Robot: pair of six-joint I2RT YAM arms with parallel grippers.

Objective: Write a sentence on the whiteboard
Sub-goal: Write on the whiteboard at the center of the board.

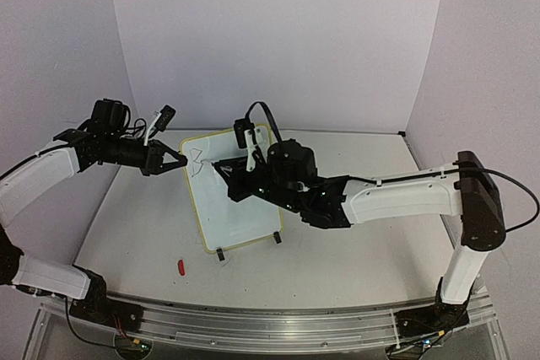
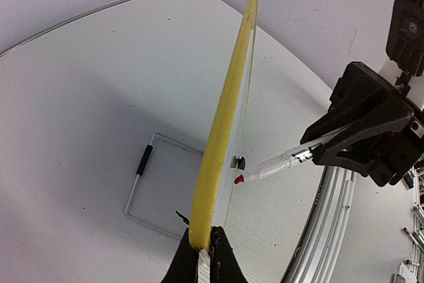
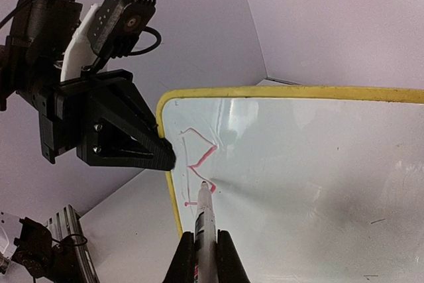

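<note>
The whiteboard (image 1: 245, 208) stands tilted on the table on two black feet, with a yellow rim (image 2: 225, 117). My left gripper (image 1: 175, 160) is shut on its upper left corner, with the jaws (image 2: 203, 228) pinching the rim. My right gripper (image 1: 226, 173) is shut on a white marker (image 3: 205, 213) with a red tip (image 2: 239, 179). The tip rests on the board near that corner. Of the sentence, only one red letter like a "B" (image 3: 199, 154) shows. The left gripper (image 3: 165, 156) also shows in the right wrist view, on the rim beside the letter.
A red marker cap (image 1: 180, 266) lies on the table in front of the board, to the left. A wire stand (image 2: 142, 187) lies flat behind the board. The walls stand close at the back and sides. A metal rail (image 1: 278, 326) runs along the near edge.
</note>
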